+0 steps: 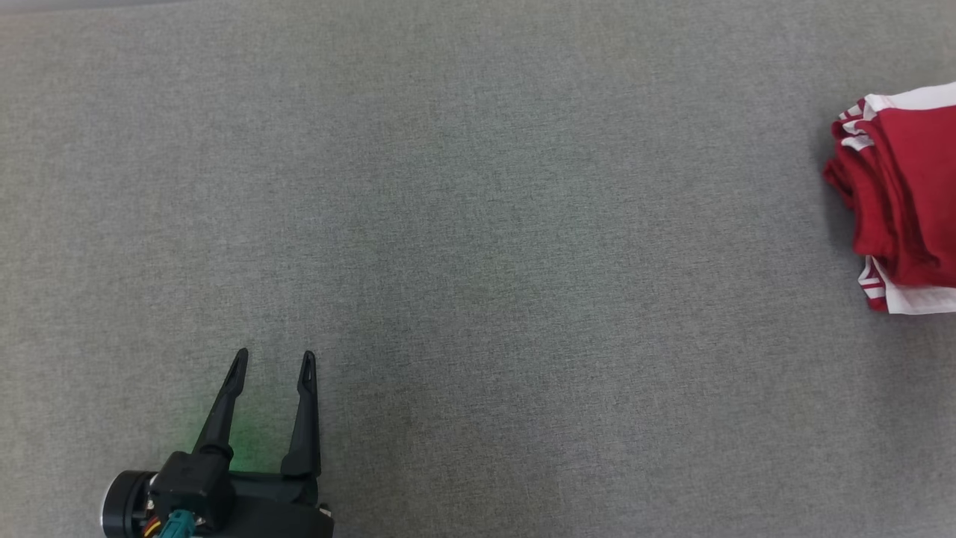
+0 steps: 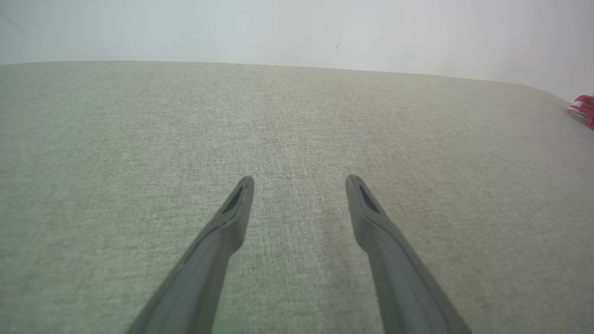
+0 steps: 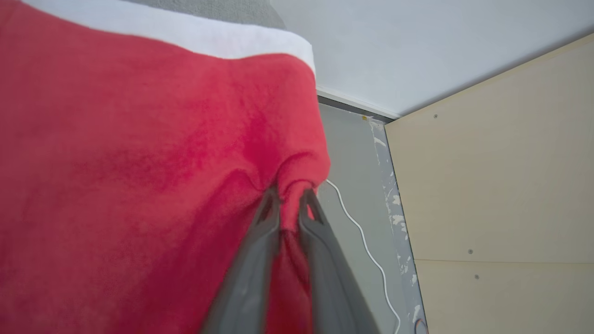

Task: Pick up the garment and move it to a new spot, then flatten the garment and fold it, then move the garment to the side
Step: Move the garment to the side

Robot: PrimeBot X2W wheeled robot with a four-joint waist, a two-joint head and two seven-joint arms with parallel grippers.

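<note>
The garment [image 1: 900, 198] is a red cloth with white bands and stripes, folded into a thick bundle at the right edge of the grey fabric table [image 1: 478, 224]. A sliver of the garment [image 2: 584, 109] shows at the far right of the left wrist view. Up close, the red garment [image 3: 139, 176] has a pinch of its edge caught between the fingers of my right gripper [image 3: 288, 195], which is shut on it. My left gripper [image 1: 272, 362] hovers open over bare table at the lower left, far from the garment, and the left gripper [image 2: 299, 183] holds nothing.
Past the table's edge I see grey floor with a white cable [image 3: 366, 241], a beige panel [image 3: 501, 185] and a pale wall [image 3: 417, 41]. The table's far edge [image 2: 297, 65] meets a pale wall.
</note>
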